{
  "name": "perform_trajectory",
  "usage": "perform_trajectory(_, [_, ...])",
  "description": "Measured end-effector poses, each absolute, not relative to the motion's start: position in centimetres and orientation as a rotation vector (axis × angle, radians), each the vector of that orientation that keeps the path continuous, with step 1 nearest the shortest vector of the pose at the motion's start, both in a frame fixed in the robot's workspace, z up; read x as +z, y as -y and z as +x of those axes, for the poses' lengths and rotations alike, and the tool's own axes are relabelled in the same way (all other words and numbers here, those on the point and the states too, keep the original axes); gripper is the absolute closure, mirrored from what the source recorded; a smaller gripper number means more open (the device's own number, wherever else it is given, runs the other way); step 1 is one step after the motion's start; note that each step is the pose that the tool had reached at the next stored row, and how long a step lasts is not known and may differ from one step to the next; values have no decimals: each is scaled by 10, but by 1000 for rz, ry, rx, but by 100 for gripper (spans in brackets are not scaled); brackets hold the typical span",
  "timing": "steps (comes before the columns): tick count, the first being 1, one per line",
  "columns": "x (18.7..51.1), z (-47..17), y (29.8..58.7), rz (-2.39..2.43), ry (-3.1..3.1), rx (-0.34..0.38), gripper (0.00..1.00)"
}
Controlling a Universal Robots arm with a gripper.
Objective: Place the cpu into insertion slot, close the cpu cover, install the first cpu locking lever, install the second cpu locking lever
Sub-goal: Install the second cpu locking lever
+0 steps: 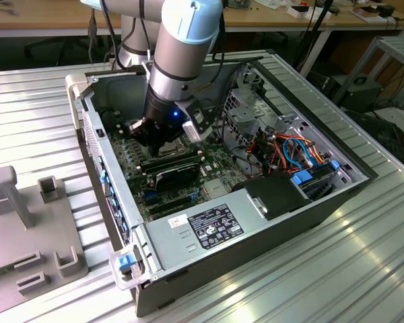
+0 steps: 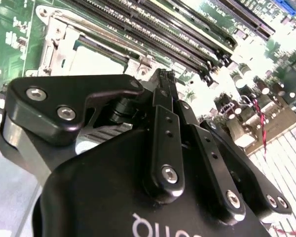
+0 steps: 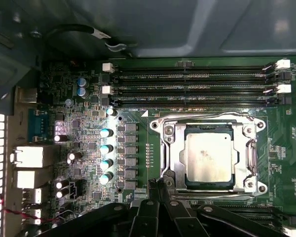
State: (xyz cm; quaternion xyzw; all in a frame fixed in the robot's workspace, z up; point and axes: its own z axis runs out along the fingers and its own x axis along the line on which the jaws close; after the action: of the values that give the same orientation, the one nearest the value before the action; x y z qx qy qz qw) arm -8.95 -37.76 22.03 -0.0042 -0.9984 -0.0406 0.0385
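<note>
You've got a black label point(image 1: 215, 225) w/ white print and cert-type marks, plus a small white sticker point(image 1: 178, 223) beside it, both on the grey metal box point(image 1: 262, 217) at the case front in the exterior view; all too small to read. In the second wrist view, white lettering point(image 2: 158, 226) sits on the black body of the gripper point(image 2: 164, 81), cut off by the frame edge, so no full word. In the first wrist view, tiny white silk-screen point(image 3: 138, 109) runs on the motherboard point(image 3: 89, 133) just below the memory slots point(image 3: 192, 89), not legible.
</note>
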Motion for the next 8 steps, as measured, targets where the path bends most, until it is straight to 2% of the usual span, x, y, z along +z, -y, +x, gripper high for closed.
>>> perform_trajectory(8, [248, -89, 377, -13, 3068, -125, 89])
